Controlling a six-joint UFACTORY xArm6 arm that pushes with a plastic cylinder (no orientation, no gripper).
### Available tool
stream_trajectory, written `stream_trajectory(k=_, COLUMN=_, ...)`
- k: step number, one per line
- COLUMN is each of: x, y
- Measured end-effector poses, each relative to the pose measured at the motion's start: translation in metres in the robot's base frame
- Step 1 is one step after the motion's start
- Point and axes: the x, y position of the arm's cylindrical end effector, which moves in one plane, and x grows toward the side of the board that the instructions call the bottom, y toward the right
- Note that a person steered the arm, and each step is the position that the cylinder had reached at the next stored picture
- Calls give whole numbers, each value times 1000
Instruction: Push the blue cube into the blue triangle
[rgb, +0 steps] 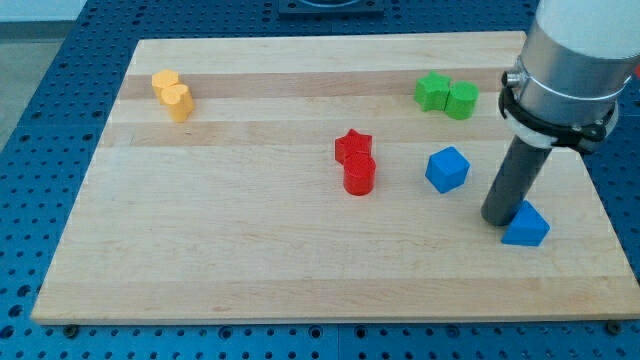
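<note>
A: Start close. Where is my tip (499, 217)?

B: Low on the view's right. This end effector is a plain dark rod, so it has no jaws to open or close and it grips nothing. Its lower end rests on the surface (230, 260), touching or all but touching the blue triangle (525, 226), which sits just to the view's right of it and slightly nearer the view's bottom.

A: And the blue cube (447, 169)?

B: Near my tip, up and to the view's left of it, with a clear strip of wood between them. The cube and the triangle are apart, and the rod stands roughly between them.

A: Further out?

B: To the view's left of my tip, beyond the cube, a red star (353, 146) and a red cylinder (359, 175) touch each other. Toward the view's top, two green blocks (447, 95) sit pressed together. Well apart, at the view's top left, a pair of yellow blocks (172, 94) also touch.

A: Anything unclear?

B: The triangle partly hides the rod's lower end, so real contact cannot be confirmed. The arm's grey body is cut off by the view's top and right edges. The exact shapes of the green and yellow pairs are hard to make out.
</note>
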Motion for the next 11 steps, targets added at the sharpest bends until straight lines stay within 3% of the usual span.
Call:
stream_trajectory(k=1, x=20, y=12)
stream_trajectory(k=3, x=19, y=13)
stream_trajectory(k=5, x=-49, y=-24)
stream_trajectory(k=7, x=-61, y=-27)
stream_trajectory(k=10, x=-148, y=-59)
stream_trajectory(k=11, x=-156, y=-77)
